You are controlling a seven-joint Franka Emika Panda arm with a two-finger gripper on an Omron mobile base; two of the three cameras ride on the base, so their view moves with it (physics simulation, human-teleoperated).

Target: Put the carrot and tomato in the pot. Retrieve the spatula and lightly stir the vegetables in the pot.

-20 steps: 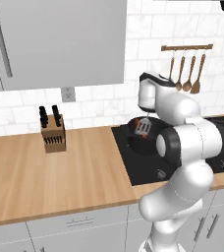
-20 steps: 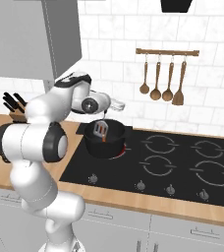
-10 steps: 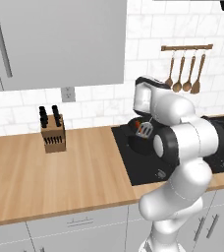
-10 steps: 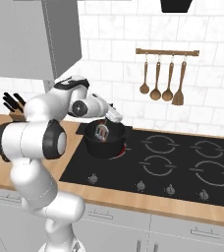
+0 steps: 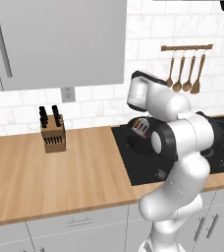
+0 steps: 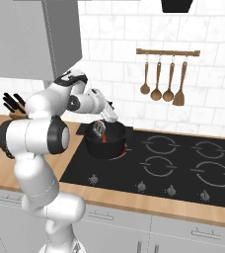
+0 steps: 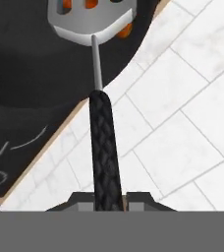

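Observation:
The black pot sits on the hob's left burner, also in the left base view. My gripper is shut on the spatula's black handle. The slotted silver head hangs down inside the pot. Orange carrot shows through the slots and beside the head. In the right base view the gripper is above the pot's far rim, with the spatula head over a red-orange patch of vegetables. I cannot tell the tomato apart from the carrot.
A black hob stretches right of the pot. Brown wooden spoons hang from a rail on the tiled wall. A knife block stands on the wooden counter to the left. A grey wall cabinet hangs above.
The hand has swung slightly to the left, and the spatula head has shifted a little inside the pot. The grip on the handle holds.

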